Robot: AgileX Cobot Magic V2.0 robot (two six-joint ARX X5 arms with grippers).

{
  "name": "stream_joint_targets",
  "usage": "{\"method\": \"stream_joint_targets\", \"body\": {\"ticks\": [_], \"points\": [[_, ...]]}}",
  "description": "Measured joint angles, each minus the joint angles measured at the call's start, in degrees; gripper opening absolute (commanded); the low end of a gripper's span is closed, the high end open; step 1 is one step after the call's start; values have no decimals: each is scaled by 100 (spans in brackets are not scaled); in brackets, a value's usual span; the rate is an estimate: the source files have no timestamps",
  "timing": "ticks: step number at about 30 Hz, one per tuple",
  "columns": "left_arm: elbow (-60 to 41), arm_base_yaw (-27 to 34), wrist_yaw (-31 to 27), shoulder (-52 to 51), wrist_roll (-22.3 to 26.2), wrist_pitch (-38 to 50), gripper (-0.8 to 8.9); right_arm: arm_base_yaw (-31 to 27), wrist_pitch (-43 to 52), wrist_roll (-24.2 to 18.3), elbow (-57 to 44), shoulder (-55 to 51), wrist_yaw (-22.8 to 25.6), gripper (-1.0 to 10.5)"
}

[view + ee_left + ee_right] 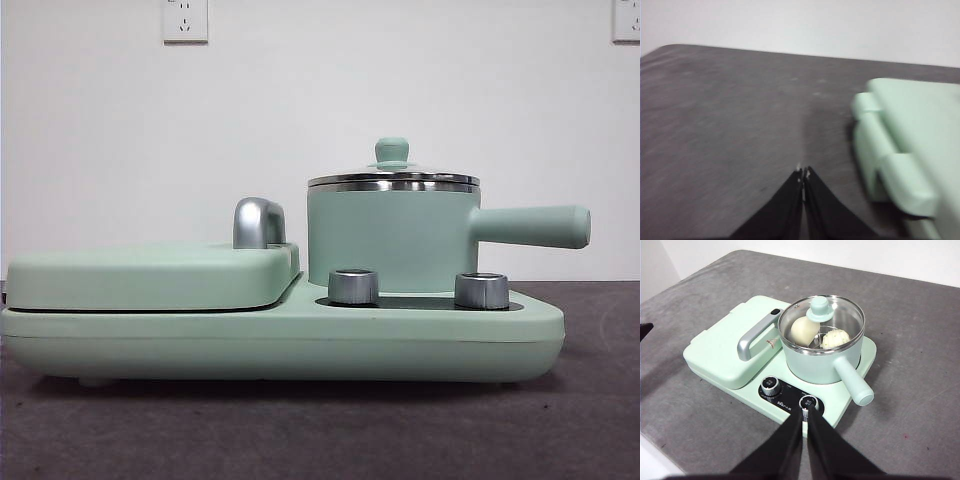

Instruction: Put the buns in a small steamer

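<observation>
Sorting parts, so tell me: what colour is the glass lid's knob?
Mint green knob, clearest in the right wrist view.

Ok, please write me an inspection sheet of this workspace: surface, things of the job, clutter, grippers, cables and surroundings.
Surface: dark grey table, bare around the appliance.
Job's things: both buns, smooth and pleated, lie inside the small steamer; glass lid on.
Clutter: nothing seen besides the cooker base and its closed griddle lid.
Grippers: left gripper shut, empty, beside the appliance; right gripper shut, empty, above the knobs.
Cables: nothing seen.
Surroundings: white wall, two sockets.
</observation>
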Motion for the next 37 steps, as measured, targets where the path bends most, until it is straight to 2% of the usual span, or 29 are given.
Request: {"method": "stream_joint_targets", "body": {"ticks": [13,32,37], "points": [[0,210,-105,2,-22,4,7,0,0,0,0,0,0,14],[0,212,-103,2,-22,4,7,-15,7,0,-33,-20,2,14],[0,212,-103,2,-22,4,7,-610,87,0,-105,-55,-201,14]]}}
